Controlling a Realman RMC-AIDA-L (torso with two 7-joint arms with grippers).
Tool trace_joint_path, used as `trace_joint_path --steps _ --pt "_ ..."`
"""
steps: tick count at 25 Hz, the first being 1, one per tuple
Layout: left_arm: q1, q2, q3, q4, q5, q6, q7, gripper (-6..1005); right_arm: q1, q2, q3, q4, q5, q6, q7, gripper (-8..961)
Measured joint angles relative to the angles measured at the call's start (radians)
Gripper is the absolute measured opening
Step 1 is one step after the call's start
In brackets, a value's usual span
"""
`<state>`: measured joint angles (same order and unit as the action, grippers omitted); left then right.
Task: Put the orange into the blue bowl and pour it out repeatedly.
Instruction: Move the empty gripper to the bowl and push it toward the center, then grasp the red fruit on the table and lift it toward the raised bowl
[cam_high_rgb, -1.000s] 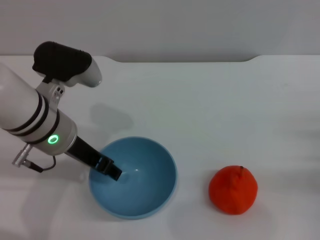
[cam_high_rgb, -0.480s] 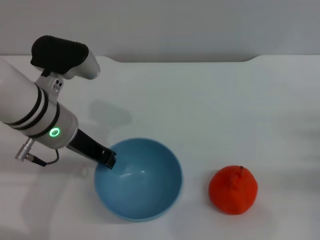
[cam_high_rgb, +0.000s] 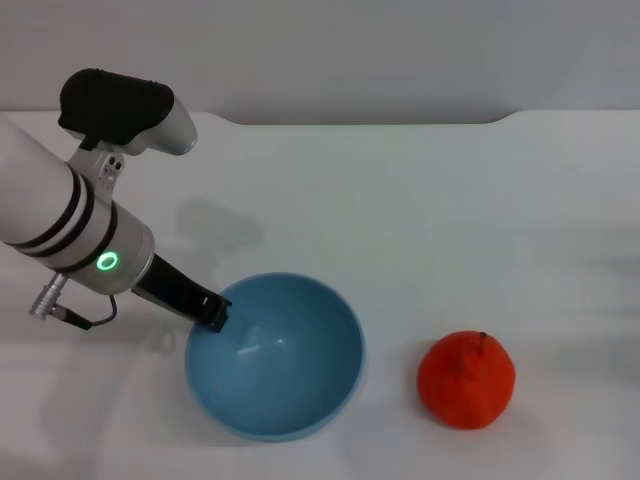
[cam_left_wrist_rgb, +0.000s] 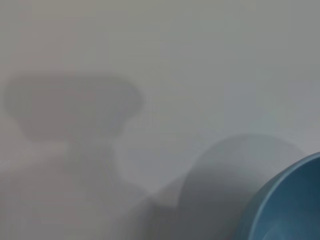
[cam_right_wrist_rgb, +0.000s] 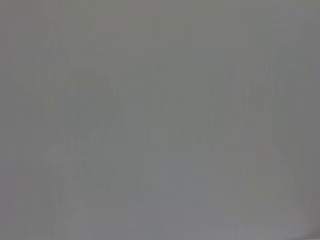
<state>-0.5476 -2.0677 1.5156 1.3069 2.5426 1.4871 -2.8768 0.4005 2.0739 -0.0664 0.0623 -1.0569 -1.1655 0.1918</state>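
The blue bowl (cam_high_rgb: 290, 395) stands upright and empty on the white table, near the front left. Its rim also shows in the left wrist view (cam_left_wrist_rgb: 292, 197). My left gripper (cam_high_rgb: 212, 313) is at the bowl's left rim, its dark fingers closed over the rim. The orange (cam_high_rgb: 466, 380) lies on the table to the right of the bowl, about a fruit's width apart from it, stem nub up. My right gripper is out of view; its wrist view shows only a plain grey surface.
The white table (cam_high_rgb: 420, 220) stretches back to a far edge with a raised step along the wall. My left arm (cam_high_rgb: 60, 220) reaches in over the table's left side.
The bowl has shifted slightly right. My left gripper has closed at the rim. The orange has not moved.
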Motion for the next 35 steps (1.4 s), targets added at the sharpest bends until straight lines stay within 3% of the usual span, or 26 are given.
trace_joint_path --steps 4,8,14,19,22,24,29,35 --pt "0.0 -0.001 -0.021 0.005 -0.015 -0.004 -0.001 -2 0.016 -0.006 -0.03 -0.01 -0.052 0.02 0.191 425" --pt "-0.001 -0.001 -0.044 0.008 -0.031 -0.017 -0.001 -2 0.049 -0.013 -0.129 -0.117 -0.27 0.051 0.638 423" --pt "-0.001 0.001 -0.047 0.021 -0.035 -0.038 -0.001 -2 0.119 -0.012 -0.356 -0.467 -0.745 0.022 1.415 419" --pt "-0.007 0.003 -0.06 0.034 -0.029 -0.05 -0.001 -2 0.149 -0.012 -0.513 -0.877 -1.091 -0.219 1.942 416" --pt "-0.01 0.005 -0.06 0.036 -0.026 -0.058 -0.001 -2 0.183 -0.014 -0.538 -1.082 -1.243 -0.411 2.094 414" --pt "-0.01 0.006 -0.06 0.037 -0.025 -0.062 -0.001 -2 0.213 -0.02 -0.543 -1.144 -1.326 -0.503 2.153 412" --pt "-0.01 0.006 -0.05 0.048 -0.024 -0.062 -0.001 -1 0.286 -0.034 -0.561 -1.173 -1.414 -0.693 2.19 409" --pt "-0.005 0.006 -0.049 0.068 -0.024 -0.057 -0.001 -1 0.298 -0.026 -0.68 -1.182 -1.422 -0.739 2.239 405"
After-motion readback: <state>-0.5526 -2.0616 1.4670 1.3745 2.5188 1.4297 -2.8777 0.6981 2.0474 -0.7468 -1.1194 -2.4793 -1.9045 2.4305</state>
